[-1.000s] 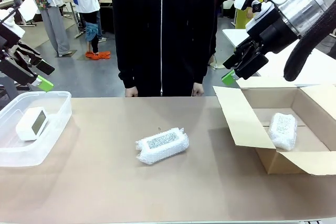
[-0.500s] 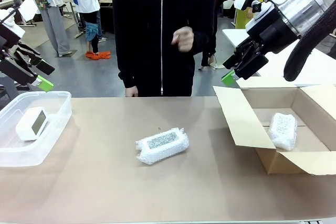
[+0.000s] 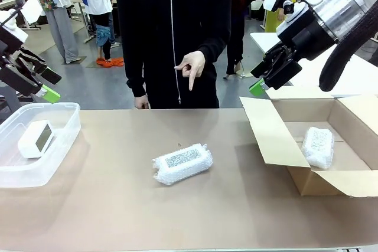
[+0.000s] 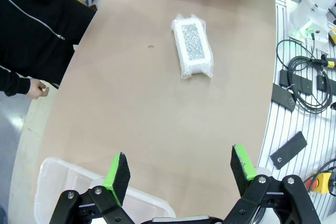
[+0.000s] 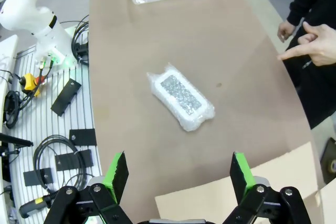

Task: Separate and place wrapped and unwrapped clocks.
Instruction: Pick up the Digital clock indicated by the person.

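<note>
Person's hand (image 3: 191, 66) points down at the bubble-wrapped clock (image 3: 182, 163) mid-table (both grippers (image 4: 178, 169) (image 5: 178, 174) raised, jaws apart, empty)

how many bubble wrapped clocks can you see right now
2. One wrapped clock lies on the table's middle, below the person's pointing hand. The other sits inside the open cardboard box on the right. The box walls could hide more.

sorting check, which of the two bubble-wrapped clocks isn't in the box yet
The wrapped clock lying mid-table; the other wrapped clock already sits inside the cardboard box.
</note>
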### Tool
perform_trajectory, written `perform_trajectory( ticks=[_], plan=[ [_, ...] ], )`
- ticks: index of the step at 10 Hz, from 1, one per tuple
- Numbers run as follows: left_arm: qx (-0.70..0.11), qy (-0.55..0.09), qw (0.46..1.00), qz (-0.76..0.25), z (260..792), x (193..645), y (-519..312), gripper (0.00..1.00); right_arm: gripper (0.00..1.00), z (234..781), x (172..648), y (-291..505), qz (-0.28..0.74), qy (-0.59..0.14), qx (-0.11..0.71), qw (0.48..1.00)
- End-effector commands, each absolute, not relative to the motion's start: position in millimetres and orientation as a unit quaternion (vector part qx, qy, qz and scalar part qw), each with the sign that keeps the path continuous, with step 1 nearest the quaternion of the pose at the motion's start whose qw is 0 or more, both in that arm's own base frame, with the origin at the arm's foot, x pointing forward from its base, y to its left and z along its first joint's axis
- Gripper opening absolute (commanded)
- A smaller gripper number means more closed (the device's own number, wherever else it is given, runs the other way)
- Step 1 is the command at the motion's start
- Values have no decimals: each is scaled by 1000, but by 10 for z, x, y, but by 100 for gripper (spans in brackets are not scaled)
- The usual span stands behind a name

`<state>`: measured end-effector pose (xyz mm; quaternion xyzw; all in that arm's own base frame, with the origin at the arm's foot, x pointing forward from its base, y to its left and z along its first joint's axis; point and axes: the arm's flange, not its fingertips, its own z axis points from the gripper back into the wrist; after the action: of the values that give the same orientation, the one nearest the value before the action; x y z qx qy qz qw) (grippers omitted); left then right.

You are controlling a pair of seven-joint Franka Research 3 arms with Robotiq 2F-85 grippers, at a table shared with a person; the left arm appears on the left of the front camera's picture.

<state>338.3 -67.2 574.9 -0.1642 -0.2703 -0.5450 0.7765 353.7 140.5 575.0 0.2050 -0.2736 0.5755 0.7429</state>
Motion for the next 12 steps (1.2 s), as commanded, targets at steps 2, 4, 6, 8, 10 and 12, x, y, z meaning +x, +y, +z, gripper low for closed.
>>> perform_trajectory(
  ticks=[2, 4, 6, 8, 10, 12],
  plan=[
    [-161, -269, 779, -543, 5757, 3373, -683, 100, 100, 5757, 3555, 1405, 577, -269, 210, 742],
    [-161, -269, 779, -543, 5757, 3373, -683, 100, 100, 5757, 3555, 1405, 577, -269, 210, 742],
    [-161, -269, 779, -543, 5757, 3373, -683, 100, 100, 5757, 3555, 1405, 577, -269, 210, 742],
    [-161, -269, 779, -543, 5757, 3373, -683, 100, 100, 5757, 3555, 1405, 577, -269, 210, 742],
    [-161, -269, 779, -543, 5757, 3373, -683, 100, 100, 5846, 3619, 1843, 611, -240, 161, 737],
    [-161, -269, 779, -543, 5757, 3373, -683, 100, 100, 5838, 3617, 2841, 723, -151, 80, 670]
  ],
)
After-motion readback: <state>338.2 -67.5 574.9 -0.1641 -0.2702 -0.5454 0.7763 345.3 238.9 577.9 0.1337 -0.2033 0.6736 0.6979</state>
